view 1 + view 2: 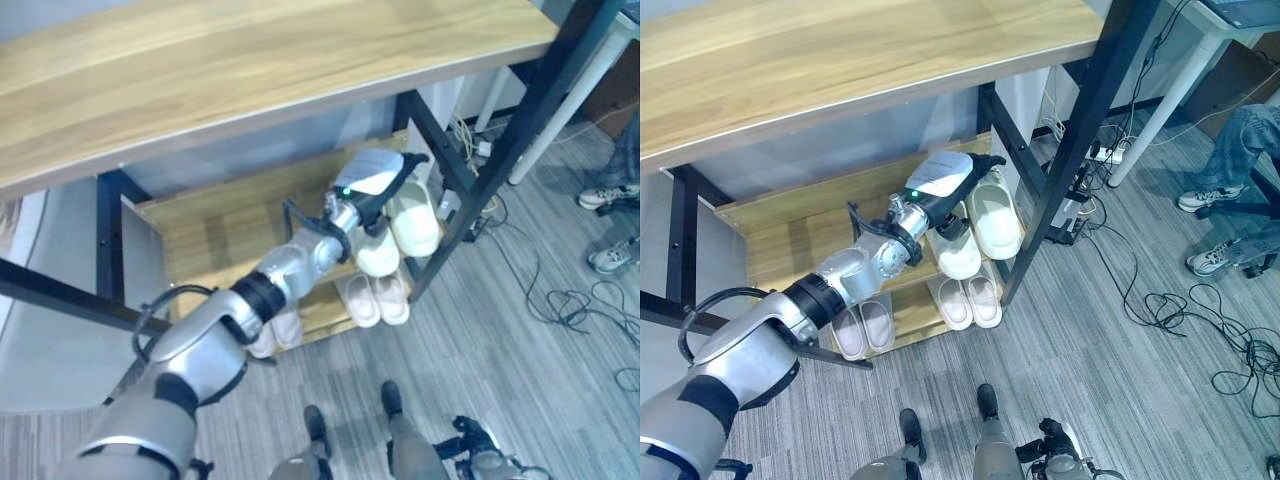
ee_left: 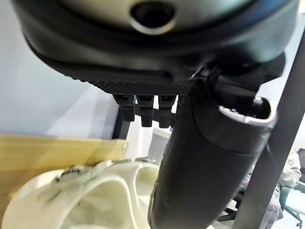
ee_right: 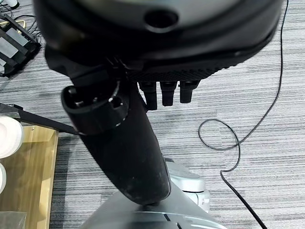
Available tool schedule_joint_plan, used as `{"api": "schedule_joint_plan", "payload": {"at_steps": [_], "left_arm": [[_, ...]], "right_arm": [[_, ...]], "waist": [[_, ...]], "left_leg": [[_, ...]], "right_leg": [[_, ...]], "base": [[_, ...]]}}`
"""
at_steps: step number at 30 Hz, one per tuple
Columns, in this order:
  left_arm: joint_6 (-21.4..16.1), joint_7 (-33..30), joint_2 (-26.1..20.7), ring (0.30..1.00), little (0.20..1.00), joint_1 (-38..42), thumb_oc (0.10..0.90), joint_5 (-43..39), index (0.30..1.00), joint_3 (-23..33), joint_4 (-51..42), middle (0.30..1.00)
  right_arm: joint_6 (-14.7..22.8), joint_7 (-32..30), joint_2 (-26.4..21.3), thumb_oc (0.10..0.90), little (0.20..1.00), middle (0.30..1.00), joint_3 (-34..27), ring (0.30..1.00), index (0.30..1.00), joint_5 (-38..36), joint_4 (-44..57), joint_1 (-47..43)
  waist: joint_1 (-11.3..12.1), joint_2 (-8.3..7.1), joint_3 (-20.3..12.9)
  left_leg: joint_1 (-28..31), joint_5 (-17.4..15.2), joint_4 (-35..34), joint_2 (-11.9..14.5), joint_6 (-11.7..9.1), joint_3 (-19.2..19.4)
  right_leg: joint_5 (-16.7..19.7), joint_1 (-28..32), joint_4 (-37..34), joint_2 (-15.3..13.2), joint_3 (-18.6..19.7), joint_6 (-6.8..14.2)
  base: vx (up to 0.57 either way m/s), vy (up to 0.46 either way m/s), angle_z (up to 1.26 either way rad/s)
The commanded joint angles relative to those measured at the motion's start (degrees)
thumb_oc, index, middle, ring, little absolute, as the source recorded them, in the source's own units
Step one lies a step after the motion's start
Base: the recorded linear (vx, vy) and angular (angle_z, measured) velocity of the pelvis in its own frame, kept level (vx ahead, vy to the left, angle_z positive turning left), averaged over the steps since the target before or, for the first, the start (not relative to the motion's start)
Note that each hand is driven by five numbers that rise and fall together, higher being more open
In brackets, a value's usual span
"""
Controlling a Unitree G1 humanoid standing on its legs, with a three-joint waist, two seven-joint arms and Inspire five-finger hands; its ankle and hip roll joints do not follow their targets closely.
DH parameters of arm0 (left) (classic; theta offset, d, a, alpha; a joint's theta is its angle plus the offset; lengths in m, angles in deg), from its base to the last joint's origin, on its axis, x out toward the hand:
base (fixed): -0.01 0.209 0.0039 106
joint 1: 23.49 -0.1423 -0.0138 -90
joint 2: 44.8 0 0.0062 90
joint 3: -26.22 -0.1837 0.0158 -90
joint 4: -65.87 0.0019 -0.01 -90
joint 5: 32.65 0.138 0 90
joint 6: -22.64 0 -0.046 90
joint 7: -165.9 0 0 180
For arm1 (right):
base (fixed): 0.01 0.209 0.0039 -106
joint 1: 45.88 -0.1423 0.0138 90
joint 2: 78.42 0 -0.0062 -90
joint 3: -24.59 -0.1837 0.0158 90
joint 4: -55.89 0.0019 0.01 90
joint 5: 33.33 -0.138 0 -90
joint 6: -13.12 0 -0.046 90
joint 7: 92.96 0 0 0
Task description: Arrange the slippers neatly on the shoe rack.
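Observation:
My left hand [image 1: 372,180] reaches onto the middle shelf [image 1: 220,230] of the wooden shoe rack. It hovers over two white slippers. The nearer one [image 1: 378,252] lies right under the hand with its toe at the shelf's front edge. The other white slipper [image 1: 413,215] sits beside it to the right. In the left wrist view the fingers [image 2: 145,112] are relaxed, and the thumb [image 2: 200,157] points down beside the white slipper [image 2: 95,200]. My right hand [image 3: 124,143] hangs over the grey floor, relaxed and holding nothing.
On the bottom shelf stand two pale pink pairs, one at the right [image 1: 377,298] and one further left [image 1: 275,330]. A black frame post [image 1: 500,140] rises right of the slippers. Cables [image 1: 570,300] trail on the floor, and a person's shoes [image 1: 605,195] stand at the far right.

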Motion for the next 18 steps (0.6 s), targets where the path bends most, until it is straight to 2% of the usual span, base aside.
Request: {"api": "schedule_joint_plan", "payload": {"at_steps": [1,5,12,18], "left_arm": [[-1.5,-4.4,1.7,0.9,0.9,8.7,0.8,2.3,0.9,6.4,1.7,0.9],[-1.8,-4.3,0.1,0.9,0.9,5.6,0.8,2.2,0.9,7.8,0.3,0.9],[-2.6,-4.1,-5.2,0.9,0.9,-2.5,0.8,5.1,0.9,12.0,-9.8,0.9],[-4.1,-2.5,-5.2,0.9,0.9,-9.8,0.8,3.4,0.9,14.7,-14.7,0.9]], "right_arm": [[0.3,0.5,-1.5,0.8,0.9,0.9,-0.1,0.9,0.9,0.1,-1.1,2.6],[0.3,0.6,-1.1,0.8,0.9,0.9,-0.7,0.9,0.9,-0.1,-1.2,2.9],[0.2,1.2,0.3,0.8,0.9,0.9,-2.0,0.9,0.9,-0.2,-1.4,4.0],[0.0,1.6,1.1,0.8,0.9,0.9,-2.5,0.9,0.9,-0.3,-1.3,4.0]], "waist": [[1.7,4.48,-3.8],[1.9,4.39,-4.3],[3.4,4.37,-4.6],[4.1,4.14,-5.1]], "left_leg": [[0.4,-5.1,-0.3,-1.1,0.5,-6.7],[1.4,-5.4,-0.3,-1.1,0.4,-6.9],[2.2,-5.4,-0.3,-1.3,0.3,-7.8],[2.5,-5.5,-0.3,-1.4,0.4,-8.0]], "right_leg": [[-9.9,0.4,5.8,3.4,-4.9,1.4],[-10.4,1.6,5.9,3.4,-5.2,1.3],[-10.6,2.7,5.7,3.1,-6.2,1.3],[-10.7,3.1,5.7,3.1,-6.3,1.1]], "base": [[0.03,-0.017,0.03],[0.03,-0.017,0.06],[0.0,-0.01,0.06],[0.0,0.0,0.04]]}}
